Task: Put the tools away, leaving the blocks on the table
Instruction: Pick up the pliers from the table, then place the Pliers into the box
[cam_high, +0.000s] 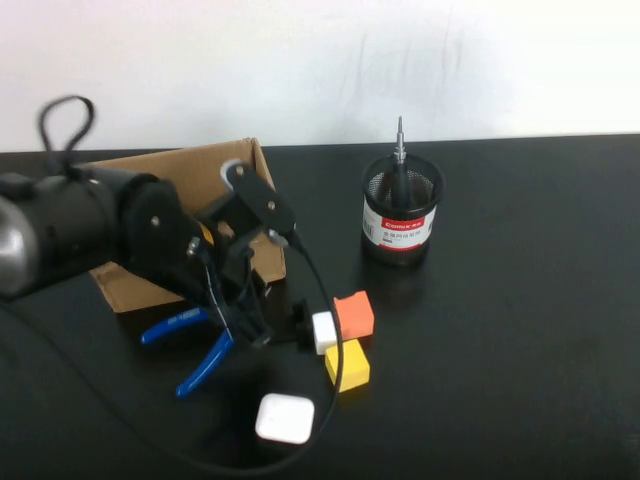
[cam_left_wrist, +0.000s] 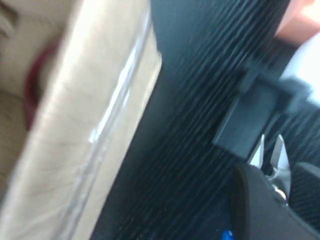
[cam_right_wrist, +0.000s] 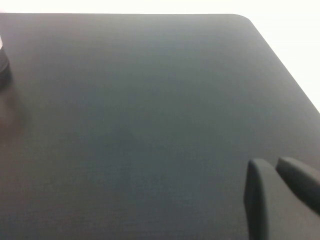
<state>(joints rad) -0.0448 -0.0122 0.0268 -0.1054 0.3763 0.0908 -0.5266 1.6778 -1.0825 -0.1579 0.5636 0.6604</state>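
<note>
The blue-handled pliers (cam_high: 190, 347) are held up above the black table (cam_high: 500, 330) in front of the cardboard box (cam_high: 190, 180). My left gripper (cam_high: 252, 322) reaches down at their head and is shut on the pliers' metal joint (cam_left_wrist: 274, 170), with a finger (cam_left_wrist: 255, 205) on each side. The orange block (cam_high: 354, 314), white block (cam_high: 324, 332) and yellow block (cam_high: 347, 365) sit just right of it. The black-handled screwdriver (cam_high: 398, 165) stands in a mesh cup (cam_high: 401, 215). A red curved shape (cam_left_wrist: 31, 92) shows inside the box. My right gripper (cam_right_wrist: 275, 172) is shut and empty over bare table.
A flat white rounded-square case (cam_high: 284, 418) lies near the front edge, below the blocks. The box wall (cam_left_wrist: 95, 125) stands close beside the left gripper. The table's far corner (cam_right_wrist: 245, 19) shows in the right wrist view.
</note>
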